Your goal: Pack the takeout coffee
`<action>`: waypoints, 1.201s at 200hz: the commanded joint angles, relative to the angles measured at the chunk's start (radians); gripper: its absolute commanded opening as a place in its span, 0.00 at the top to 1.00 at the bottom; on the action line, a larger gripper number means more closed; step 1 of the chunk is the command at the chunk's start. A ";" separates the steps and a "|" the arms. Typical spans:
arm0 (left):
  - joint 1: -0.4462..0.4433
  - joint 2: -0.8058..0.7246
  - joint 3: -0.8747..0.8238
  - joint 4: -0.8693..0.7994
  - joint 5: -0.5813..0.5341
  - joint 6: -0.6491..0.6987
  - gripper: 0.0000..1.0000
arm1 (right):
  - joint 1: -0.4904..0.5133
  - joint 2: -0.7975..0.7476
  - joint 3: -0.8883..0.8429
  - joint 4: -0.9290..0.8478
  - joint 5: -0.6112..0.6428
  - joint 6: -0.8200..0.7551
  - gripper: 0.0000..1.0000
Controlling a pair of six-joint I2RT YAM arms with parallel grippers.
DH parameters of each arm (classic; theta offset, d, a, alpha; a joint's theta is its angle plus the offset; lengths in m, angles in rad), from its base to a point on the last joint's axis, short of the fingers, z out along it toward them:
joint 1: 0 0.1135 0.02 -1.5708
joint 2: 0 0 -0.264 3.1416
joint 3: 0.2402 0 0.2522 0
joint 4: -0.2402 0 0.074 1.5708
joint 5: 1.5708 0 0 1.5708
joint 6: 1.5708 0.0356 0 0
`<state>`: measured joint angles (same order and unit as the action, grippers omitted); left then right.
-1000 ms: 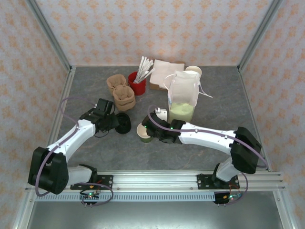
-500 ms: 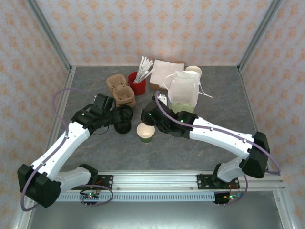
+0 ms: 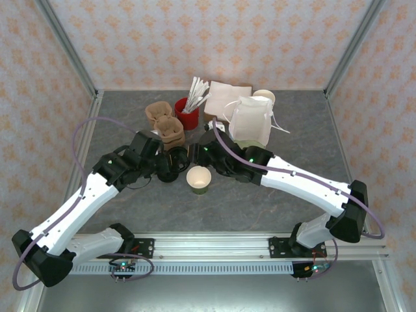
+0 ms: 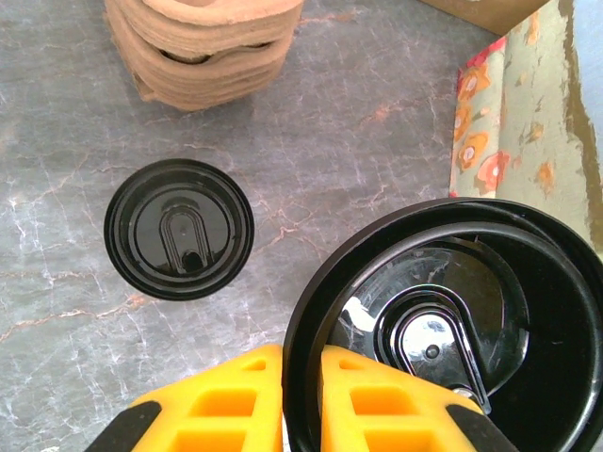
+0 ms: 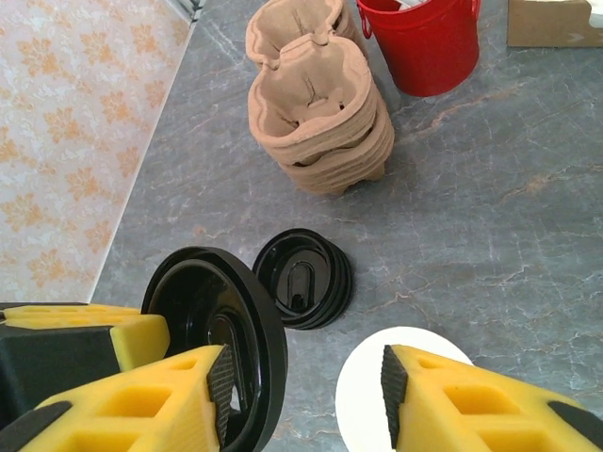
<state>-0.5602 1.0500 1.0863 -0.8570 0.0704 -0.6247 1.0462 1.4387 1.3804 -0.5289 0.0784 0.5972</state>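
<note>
Now released, the cup (image 3: pixel 199 178) stands upright and uncovered on the table (image 3: pixel 130 208), nearest my bases. A second ago my right pincer (image 3: pixel 195 155) was around it; it has since let go and drawn off to the far side. In its wrist view the jaws stand moderately wide with nothing between them, one finger in front of the cup's cream mouth. Just left of the cup, my left pincer (image 4: pixel 301 372) has come in from the left and is pinched narrow on the rim of the black lid (image 4: pixel 452 330). The lid is held tilted on edge, near the cup but not over it. I judge that the cup is now placed and capping comes next; packing is not yet begun. Beneath the held lid the spare lids (image 4: pixel 179 229) lie on the table. Farther off stand the pulp carriers (image 5: pixel 320 104), the red bucket (image 5: pixel 429 42) and the white bag (image 3: pixel 252 123).
</note>
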 commanded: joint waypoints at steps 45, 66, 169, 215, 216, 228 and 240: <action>-0.044 0.022 0.058 -0.020 -0.009 -0.020 0.85 | -0.002 0.047 0.043 -0.053 -0.046 -0.043 0.52; -0.053 0.027 0.061 -0.019 -0.013 -0.021 0.85 | -0.002 0.057 0.046 -0.054 -0.055 -0.039 0.51; -0.076 0.019 0.073 -0.016 -0.016 -0.032 0.85 | -0.002 0.051 0.026 -0.028 -0.063 -0.031 0.66; -0.087 0.025 0.088 -0.019 -0.018 -0.030 0.85 | -0.002 0.045 0.027 -0.018 -0.074 -0.047 0.89; -0.086 0.025 0.087 -0.019 -0.018 -0.029 0.85 | -0.002 0.045 0.027 -0.017 -0.074 -0.048 0.90; -0.089 0.025 0.090 -0.018 -0.017 -0.029 0.85 | -0.002 0.045 0.025 -0.014 -0.080 -0.052 0.94; -0.091 0.024 0.089 -0.016 -0.018 -0.029 0.85 | -0.002 0.045 0.029 -0.016 -0.083 -0.051 0.94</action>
<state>-0.6353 1.0779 1.1381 -0.8692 0.0658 -0.6395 1.0462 1.4899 1.3918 -0.5602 0.0055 0.5571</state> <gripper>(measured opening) 0.148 0.090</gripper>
